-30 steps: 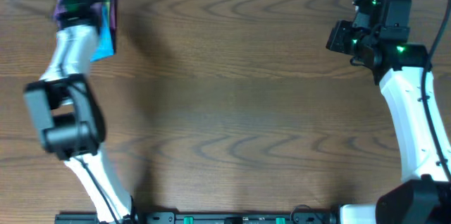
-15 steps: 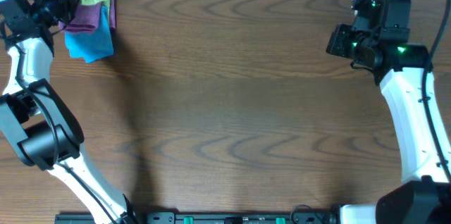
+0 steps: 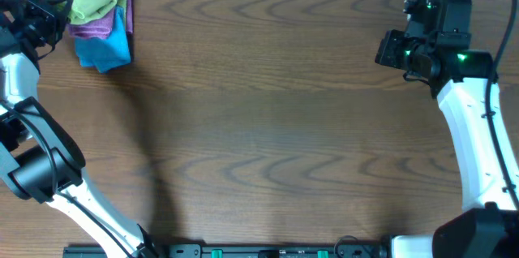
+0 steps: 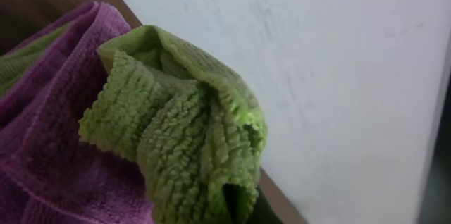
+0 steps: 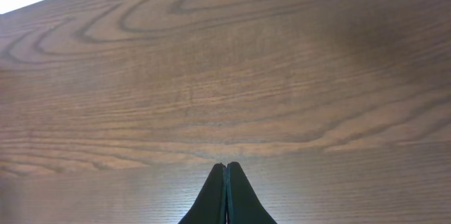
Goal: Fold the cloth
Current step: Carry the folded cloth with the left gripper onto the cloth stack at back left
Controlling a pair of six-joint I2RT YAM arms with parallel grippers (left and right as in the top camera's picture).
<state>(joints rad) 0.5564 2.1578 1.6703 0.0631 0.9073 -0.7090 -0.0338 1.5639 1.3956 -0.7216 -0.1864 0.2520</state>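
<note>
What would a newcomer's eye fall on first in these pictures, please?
The bright pile at the far left corner of the table stands out: the lime-green cloth lies on a purple cloth and a blue cloth. The left hand is at the green one's edge and seems to pinch a bunched fold of it. Far to the right, the right hand is shut over bare wood.

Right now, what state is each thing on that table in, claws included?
green cloth: bunched up, on top of the pile.
purple cloth: lying under the green cloth.
blue cloth: lying partly under the purple cloth.
left claw: shut on the green cloth.
right claw: shut, holding nothing.
</note>
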